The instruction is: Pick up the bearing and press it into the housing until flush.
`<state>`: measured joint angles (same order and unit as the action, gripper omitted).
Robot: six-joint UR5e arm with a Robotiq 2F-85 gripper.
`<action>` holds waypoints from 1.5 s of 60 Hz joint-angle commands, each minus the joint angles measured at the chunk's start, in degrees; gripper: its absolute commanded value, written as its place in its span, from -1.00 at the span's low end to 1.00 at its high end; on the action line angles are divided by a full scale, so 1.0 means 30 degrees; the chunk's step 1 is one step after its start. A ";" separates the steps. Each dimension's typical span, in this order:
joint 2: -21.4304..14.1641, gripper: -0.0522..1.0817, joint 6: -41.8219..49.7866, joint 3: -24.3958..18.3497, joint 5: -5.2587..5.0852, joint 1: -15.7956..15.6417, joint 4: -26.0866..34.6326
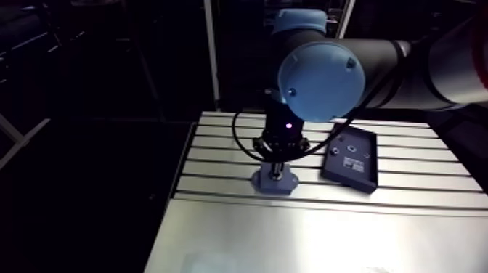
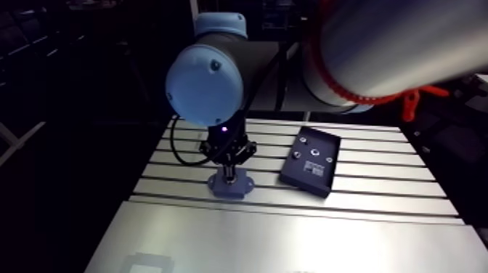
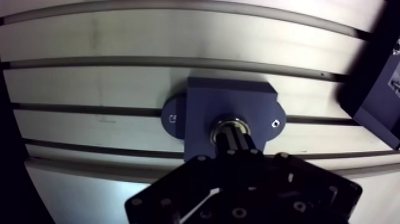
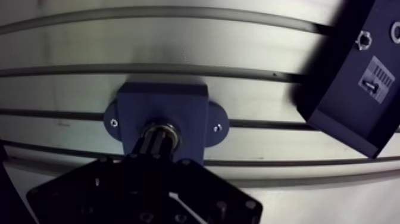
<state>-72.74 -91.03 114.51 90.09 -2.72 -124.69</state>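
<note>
Bearing [image 3: 229,123] sits in the housing [image 3: 208,101] on the bench [image 3: 89,36]. The jaws, together, bear down on it. Flushness looks unconfirmed.

Wrist view: bearing [image 3: 221,123] shows only a metal rim around gripper [image 3: 231,132] tip; centre covered, flush seating cannot be judged; housing [image 3: 208,101] near edge hidden under gripper body; black tray [image 4: 342,101] cut off at frame edge; its label [image 4: 375,79] unreadable.

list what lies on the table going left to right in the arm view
blue housing → dark flat tray with a white label
</note>
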 commanded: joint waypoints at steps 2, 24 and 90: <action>0.0034 0.99 -0.0048 0.0049 0.0012 -0.0030 -0.0027; 0.0063 0.99 -0.0081 0.0102 0.0012 -0.0006 -0.0027; 0.0209 0.99 -0.0374 0.0195 0.0041 -0.0031 -0.0056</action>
<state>-72.24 -92.04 115.08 90.20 -2.81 -124.86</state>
